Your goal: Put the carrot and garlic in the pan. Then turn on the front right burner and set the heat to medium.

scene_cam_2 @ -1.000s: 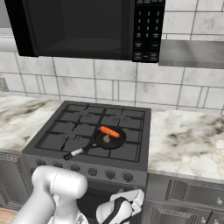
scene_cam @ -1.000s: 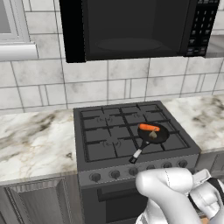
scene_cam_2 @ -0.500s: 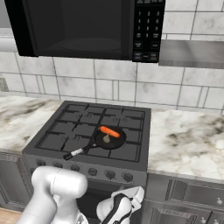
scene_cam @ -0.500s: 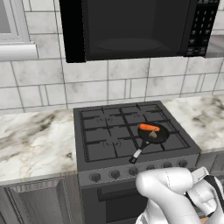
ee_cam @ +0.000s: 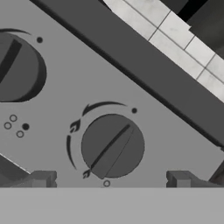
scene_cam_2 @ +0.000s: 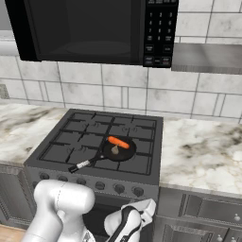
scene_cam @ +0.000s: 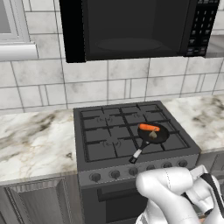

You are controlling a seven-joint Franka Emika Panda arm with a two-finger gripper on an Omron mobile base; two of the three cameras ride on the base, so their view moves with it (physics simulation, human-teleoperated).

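Observation:
The black pan [scene_cam: 158, 136] [scene_cam_2: 124, 152] sits on the front right burner [scene_cam: 174, 142] [scene_cam_2: 138, 163], its silver-tipped handle pointing toward the stove's front. In it lie the orange carrot [scene_cam: 149, 127] [scene_cam_2: 118, 142] and the small pale garlic [scene_cam: 152, 135] [scene_cam_2: 115, 151]. My gripper [ee_cam: 109, 179] is open, low in front of the stove's control panel. Its two fingertips [ee_cam: 42, 178] stand to either side of a round dark knob [ee_cam: 112, 145], which has a slanted bar grip. I cannot tell whether they touch it.
A second knob [ee_cam: 17, 70] lies to the upper left in the hand view. A row of knobs [scene_cam: 133, 171] [scene_cam_2: 99, 186] runs along the stove front. Marble counters [scene_cam: 35, 140] [scene_cam_2: 203, 151] flank the stove, and a black microwave [scene_cam: 131, 26] hangs above.
My hand has risen slightly toward the stove's knob panel. The pan, carrot and garlic have not moved.

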